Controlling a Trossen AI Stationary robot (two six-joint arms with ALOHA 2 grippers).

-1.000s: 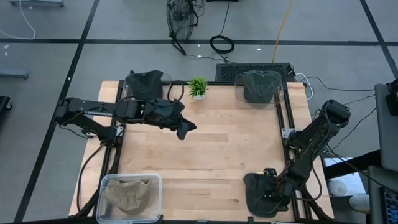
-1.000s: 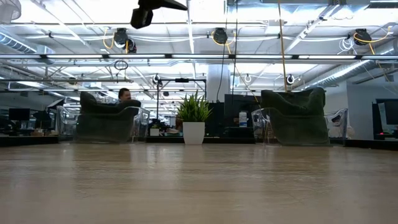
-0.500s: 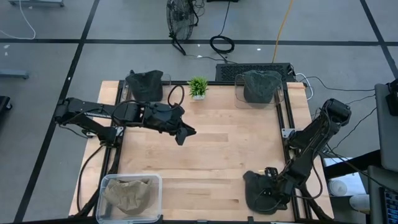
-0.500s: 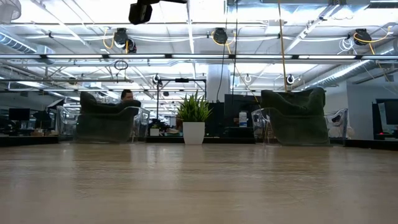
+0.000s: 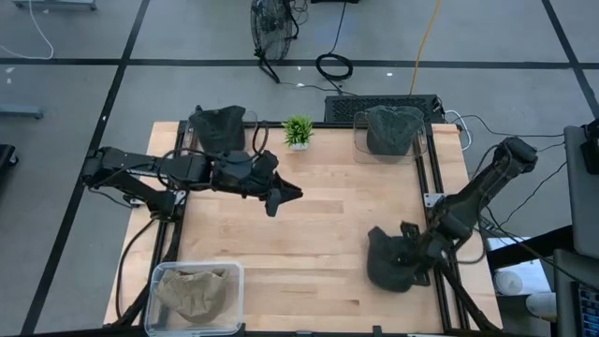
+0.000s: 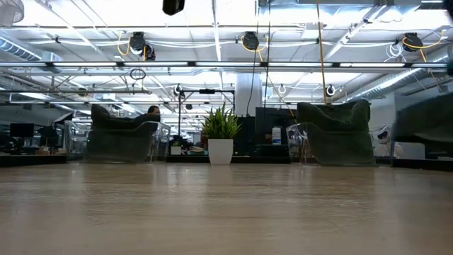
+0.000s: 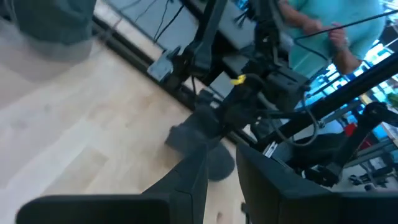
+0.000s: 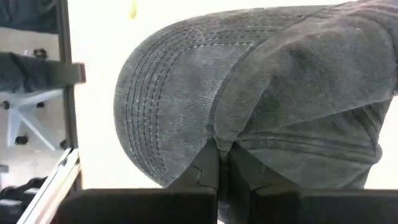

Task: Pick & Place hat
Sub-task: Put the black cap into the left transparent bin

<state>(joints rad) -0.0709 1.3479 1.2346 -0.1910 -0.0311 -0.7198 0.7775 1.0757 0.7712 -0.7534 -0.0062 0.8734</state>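
A dark grey denim hat (image 5: 387, 262) hangs over the table's near right part, and its brim (image 8: 161, 112) and crown (image 8: 311, 81) fill the right wrist view. My right gripper (image 5: 417, 251) is shut on it. The low view shows the hat as a dark shape (image 6: 425, 117) at the right, above the table top. My left gripper (image 5: 284, 196) hovers over the table's middle left. Its fingers (image 7: 186, 180) stand a little apart with nothing between them. My right gripper pinches a fold of the hat (image 8: 217, 140) where the brim meets the crown, between its two fingers (image 8: 205, 175). The fingers slant down from the table's right side. The hat hangs below and ahead of them, off the table top.
Clear bins hold other hats at the far left (image 5: 217, 127), the far right (image 5: 391, 129) and the near left corner (image 5: 192, 290). A small potted plant (image 5: 299, 131) stands at the far edge. Bare wood (image 5: 309, 234) lies between the arms. A person shows beyond the table (image 7: 323, 31).
My right gripper has risen and gone toward the table's far edge, taking the dark hat with it. The hat has come up from the near right corner and now hangs nearer the middle of the right edge. My left gripper has tipped up a little.
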